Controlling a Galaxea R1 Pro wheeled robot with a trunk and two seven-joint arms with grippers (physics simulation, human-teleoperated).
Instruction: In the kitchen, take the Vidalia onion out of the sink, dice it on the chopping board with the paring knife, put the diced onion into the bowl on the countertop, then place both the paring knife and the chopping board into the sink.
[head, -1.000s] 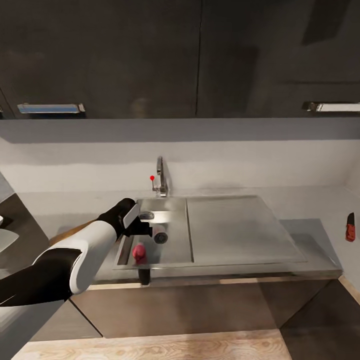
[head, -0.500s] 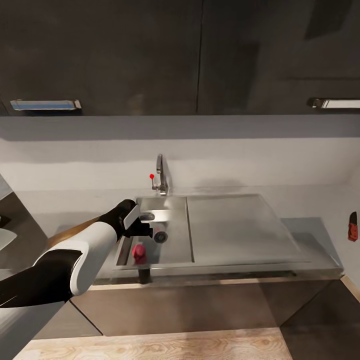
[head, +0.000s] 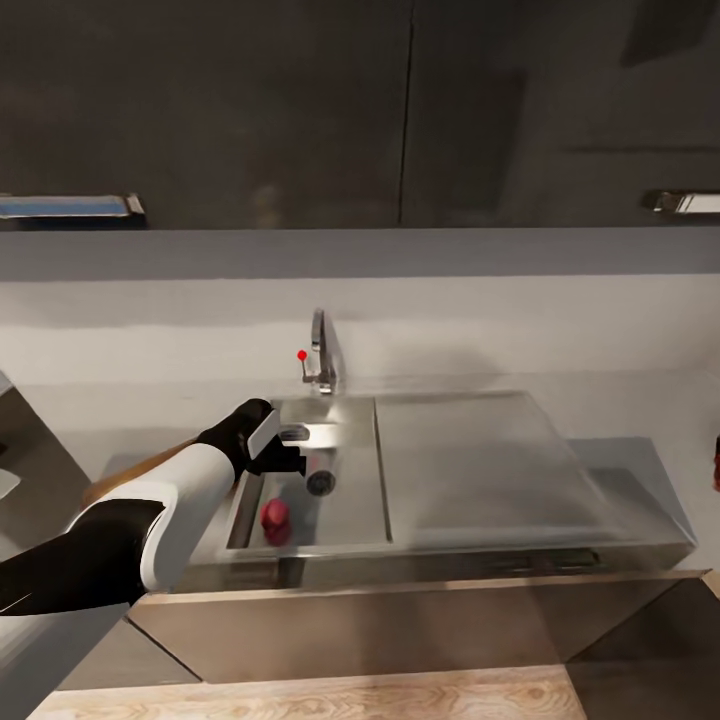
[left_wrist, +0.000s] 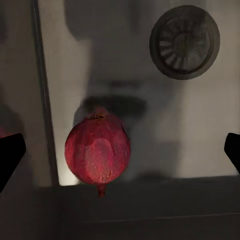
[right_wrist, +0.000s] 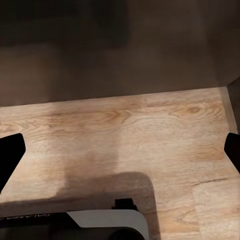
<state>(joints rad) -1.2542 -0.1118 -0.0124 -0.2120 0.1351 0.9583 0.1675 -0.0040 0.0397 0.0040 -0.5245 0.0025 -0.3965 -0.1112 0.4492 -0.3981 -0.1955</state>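
At the far left of the head view, a brown edge of the chopping board (head: 140, 468) shows on the countertop (head: 110, 440) behind the left arm. The left gripper (head: 285, 458) hovers over the basin of the sink (head: 350, 500), above the Vidalia onion (head: 275, 520), which rests on the basin floor near the front wall, left of the round drain (head: 320, 483). In the left wrist view the onion (left_wrist: 98, 151) lies between the two dark fingertips (left_wrist: 10, 155) seen at the picture's edges; the fingers are spread wide and touch nothing, and the onion sits clear of both. The drain (left_wrist: 184, 42) lies beyond it. The tap (head: 322, 352) with its red knob (head: 302, 355) stands behind the basin, and the flat drainboard (head: 470, 470) extends to the right. At the far right edge a small red-and-dark object (head: 716, 462) is cut off by the frame and cannot be identified. Compared with one second ago, the whole head view has shifted: the right-hand object has slid almost out of frame and the cabinet handles (head: 65, 206) have spread outward, which indicates camera motion; the left arm keeps about the same pose over the basin and the onion remains in place. The right wrist view shows the right gripper (right_wrist: 120, 150) with its fingers wide apart above the wooden floor (right_wrist: 130, 125), holding nothing.
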